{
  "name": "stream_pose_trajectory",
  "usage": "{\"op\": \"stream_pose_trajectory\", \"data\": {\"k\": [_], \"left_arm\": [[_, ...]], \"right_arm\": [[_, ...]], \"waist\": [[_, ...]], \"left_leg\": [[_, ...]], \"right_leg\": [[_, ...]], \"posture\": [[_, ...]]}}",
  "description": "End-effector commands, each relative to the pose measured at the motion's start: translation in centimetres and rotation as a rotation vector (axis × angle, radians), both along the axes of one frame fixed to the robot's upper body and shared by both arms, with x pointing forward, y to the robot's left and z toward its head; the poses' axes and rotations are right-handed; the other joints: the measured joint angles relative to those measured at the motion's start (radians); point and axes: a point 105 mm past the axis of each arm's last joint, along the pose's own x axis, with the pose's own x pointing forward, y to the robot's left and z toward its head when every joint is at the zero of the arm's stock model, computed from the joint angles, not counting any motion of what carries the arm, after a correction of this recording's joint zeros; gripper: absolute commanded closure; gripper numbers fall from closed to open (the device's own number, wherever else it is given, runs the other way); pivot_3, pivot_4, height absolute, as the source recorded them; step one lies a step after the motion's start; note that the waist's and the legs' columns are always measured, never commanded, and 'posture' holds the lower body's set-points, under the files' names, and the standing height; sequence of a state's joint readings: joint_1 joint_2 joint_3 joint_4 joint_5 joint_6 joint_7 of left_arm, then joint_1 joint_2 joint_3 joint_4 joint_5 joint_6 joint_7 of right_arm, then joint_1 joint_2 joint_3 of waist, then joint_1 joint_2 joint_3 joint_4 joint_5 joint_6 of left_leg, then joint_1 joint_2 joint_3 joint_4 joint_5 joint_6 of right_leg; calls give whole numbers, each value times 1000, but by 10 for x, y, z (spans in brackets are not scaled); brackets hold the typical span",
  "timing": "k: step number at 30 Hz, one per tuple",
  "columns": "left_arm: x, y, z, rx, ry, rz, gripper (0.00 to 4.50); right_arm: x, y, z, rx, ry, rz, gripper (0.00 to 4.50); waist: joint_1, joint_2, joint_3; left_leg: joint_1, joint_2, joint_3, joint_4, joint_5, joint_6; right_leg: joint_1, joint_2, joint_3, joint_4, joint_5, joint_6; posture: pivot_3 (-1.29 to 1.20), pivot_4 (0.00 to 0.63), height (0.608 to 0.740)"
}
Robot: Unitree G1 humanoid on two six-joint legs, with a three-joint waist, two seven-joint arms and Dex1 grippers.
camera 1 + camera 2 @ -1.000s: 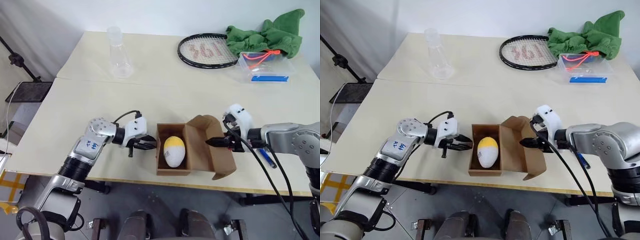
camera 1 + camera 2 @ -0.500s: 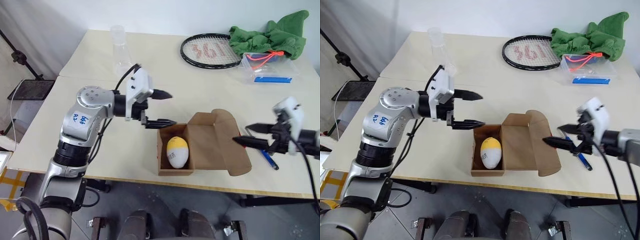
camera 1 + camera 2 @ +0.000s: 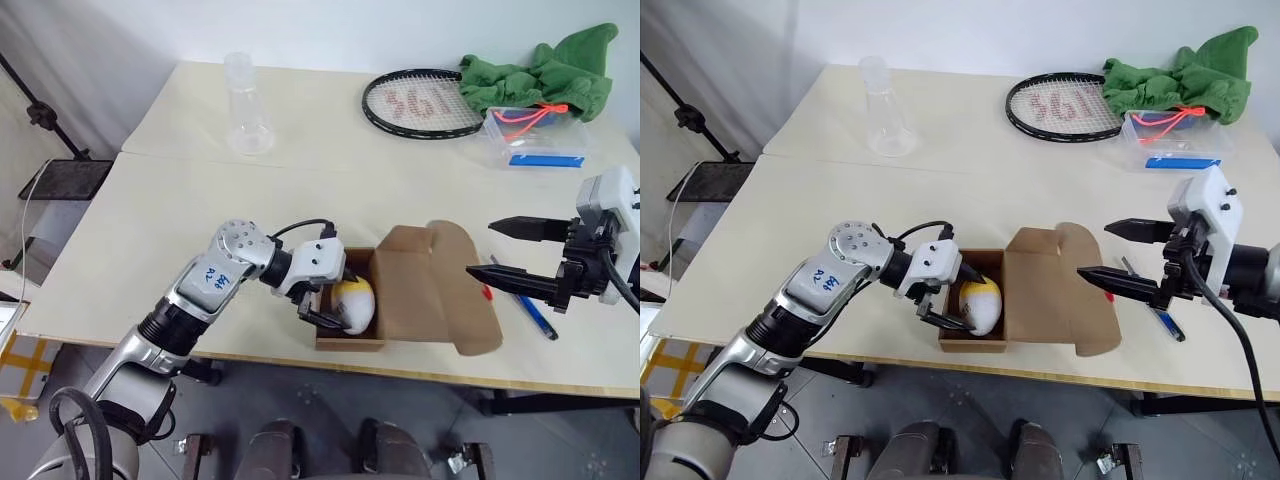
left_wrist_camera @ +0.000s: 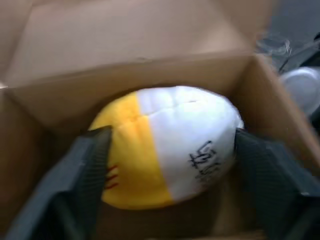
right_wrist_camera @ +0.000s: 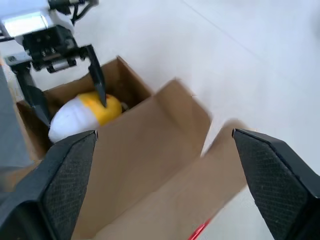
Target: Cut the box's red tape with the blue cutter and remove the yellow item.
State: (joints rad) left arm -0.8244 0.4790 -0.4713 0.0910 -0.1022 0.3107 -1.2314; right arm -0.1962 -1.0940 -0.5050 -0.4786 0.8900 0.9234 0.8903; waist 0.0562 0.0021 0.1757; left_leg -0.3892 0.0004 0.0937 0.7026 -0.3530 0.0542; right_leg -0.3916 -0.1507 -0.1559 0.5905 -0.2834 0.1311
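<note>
You are working over a pale cream table (image 3: 150, 210) set against a white wall, with a clear plastic flask (image 3: 243, 115), a black-framed racket (image 3: 420, 103), a crumpled green cloth (image 3: 545, 68) and a clear plastic container with a blue label (image 3: 535, 140) lying along its far side. Near the front edge, the small brown cardboard box (image 3: 400, 300) is sitting with its flaps thrown back, so it is not sealed. Your left gripper (image 3: 325, 303) is reaching down into the open box, its fingers (image 4: 85, 170) spread and bracketing the yellow-and-white ball-like item (image 4: 165, 145) on both sides; they are lying against it or just beside it, and I cannot tell whether they are gripping yet. Your right gripper (image 3: 505, 250) is hovering empty off the box's right flap, fingers gaping wide, probably pulled clear to give the left arm room. The slim dark-blue pen-shaped cutter (image 3: 535, 313) is lying on the table beneath it, with a bit of red tape (image 3: 486, 293) showing at the flap's edge.
</note>
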Motion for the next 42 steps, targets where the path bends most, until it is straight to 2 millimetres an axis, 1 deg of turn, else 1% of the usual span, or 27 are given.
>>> {"op": "stream_pose_trajectory", "data": {"k": [1, 2, 3, 4, 7, 9, 10, 11, 14, 17, 18, 20, 22, 24, 25, 26, 29, 31, 32, 36, 37, 40, 42], "left_arm": [[4, 1, 3, -1, -26, -1, 1814], [6, 1, 5, -14, -40, 4, 2104], [7, 0, 7, -30, -43, 11, 2303], [7, 0, 10, -43, -41, 8, 2678], [5, -2, 22, -112, -32, 8, 3540], [1, -5, 39, -215, -18, 11, 4098], [-1, -5, 43, -241, -12, 11, 4328], [-3, -6, 54, -307, 5, 17, 4466], [-6, -5, 70, -409, 21, 32, 4491], [2, 6, 98, -589, 14, 136, 4491], [5, 13, 102, -621, 36, 190, 4491], [16, 34, 101, -603, 30, 311, 4491], [30, 69, 92, -536, -7, 464, 4491], [38, 98, 83, -463, -45, 570, 3721], [41, 108, 79, -437, -47, 608, 3528], [42, 123, 74, -417, -52, 652, 3199], [48, 152, 61, -374, -62, 756, 2291], [51, 162, 56, -362, -84, 797, 1680], [51, 168, 56, -365, -87, 817, 1459], [51, 177, 62, -387, -130, 845, 147], [52, 180, 62, -390, -141, 857, 18], [51, 186, 67, -426, -146, 881, 18], [44, 191, 72, -470, -126, 885, 18]], "right_arm": [[-5, 1, 10, -8, -62, -5, 0], [-4, 0, 10, -6, -65, -7, 0], [-4, 0, 10, -6, -66, -8, 0], [-5, 0, 10, -6, -68, -8, 0], [-5, -1, 9, -13, -75, -4, 0], [-7, -2, 10, -10, -80, 1, 0], [-8, -2, 10, -9, -82, 4, 0], [-10, -2, 12, 8, -97, 19, 0], [-12, -3, 16, 40, -136, 44, 0], [-16, -4, 18, 77, -170, 97, 0], [-17, -4, 20, 98, -185, 119, 0], [-18, -6, 23, 149, -215, 150, 0], [-20, -9, 12, 115, -179, 188, 0], [-18, -14, 7, 111, -147, 202, 0], [-14, -18, 5, 113, -138, 194, 0], [-11, -21, 4, 109, -129, 191, 0], [-1, -25, 2, 97, -121, 185, 0], [6, -28, 3, 99, -124, 180, 0], [9, -28, 2, 101, -121, 180, 0], [18, -30, 0, 102, -111, 185, 0], [19, -32, -1, 102, -109, 185, 0], [20, -36, -3, 93, -90, 186, 0], [20, -41, -6, 89, -74, 183, 0]], "waist": [[-3, 0, 0], [-4, 0, 0], [-5, 0, 0], [-6, 0, 0], [-4, 0, 0], [-2, 0, 0], [-2, 0, 0], [-3, 0, 0], [-4, 0, 0], [-6, 0, 0], [-6, 0, 0], [-7, 0, 0], [-12, 0, 0], [-17, 0, 0], [-17, 0, 0], [-19, 0, 0], [-17, 0, 0], [-13, 0, 0], [-12, 0, 0], [-11, 0, 0], [-10, 0, 0], [-11, 0, 0], [-14, 0, 0]], "left_leg": [[0, 0, 0, 0, 0, 0], [0, 1, 0, 0, 0, 0], [0, 1, 0, 0, 0, 0], [0, 1, 0, 0, 0, 0], [0, 1, 0, 0, 0, 0], [0, 0, 0, 1, 0, 0], [-1, 0, 0, 1, 0, 0], [-1, 0, -1, 1, 0, 0], [-1, 0, -1, 1, 0, 0], [0, 0, -1, 1, 0, 0], [0, 0, -1, 1, 0, 0], [0, 0, -1, 1, 0, 0], [1, 0, 0, 1, 0, 0], [2, 1, 1, -1, 0, 0], [2, 1, 1, -1, 0, 0], [2, 1, 1, 0, 0, 0], [2, 0, 1, 0, 0, 0], [2, 0, 1, 1, 0, 0], [2, 0, 1, 1, 0, 0], [2, 0, 1, 1, 0, 0], [2, 0, 1, 1, 0, 0], [2, 0, 1, 1, 0, 0], [2, 0, 1, 1, 0, 0]], "right_leg": [[0, 0, 0, 0, 0, 0], [0, 0, 0, 0, 0, 0], [0, 0, 0, 0, 0, 0], [0, 0, 0, 1, 0, 0], [0, 0, 0, 1, 0, 0], [0, 0, 0, 1, 0, 0], [0, 0, 0, 1, 0, 0], [0, 0, 0, 1, 0, 0], [0, 0, 0, 1, 0, 0], [0, 0, 0, 1, 0, 0], [0, 0, 0, 2, 0, 0], [0, 0, 0, 2, 0, 0], [0, 0, 0, 2, 0, 0], [0, 1, 1, 2, 0, 0], [0, 1, 0, 2, 0, 0], [0, 1, 1, 3, 0, 0], [0, 0, 1, 2, 0, 0], [0, 0, 1, 2, 0, 0], [0, 0, 1, 3, 0, 0], [0, 0, 1, 3, 0, 0], [0, 0, 1, 3, 0, 0], [0, 0, 1, 3, 0, 0], [0, 0, 1, 3, 0, 0]], "posture": [[0, 150, 740], [0, 150, 740], [0, 150, 740], [0, 150, 740], [0, 150, 740], [0, 150, 740], [0, 150, 740], [0, 150, 740], [0, 150, 740], [0, 150, 740], [0, 150, 740], [0, 150, 740], [0, 150, 740], [0, 150, 740], [0, 150, 740], [0, 150, 740], [0, 150, 740], [0, 150, 740], [0, 150, 740], [0, 150, 740], [0, 150, 740], [0, 150, 740], [0, 150, 740]]}}
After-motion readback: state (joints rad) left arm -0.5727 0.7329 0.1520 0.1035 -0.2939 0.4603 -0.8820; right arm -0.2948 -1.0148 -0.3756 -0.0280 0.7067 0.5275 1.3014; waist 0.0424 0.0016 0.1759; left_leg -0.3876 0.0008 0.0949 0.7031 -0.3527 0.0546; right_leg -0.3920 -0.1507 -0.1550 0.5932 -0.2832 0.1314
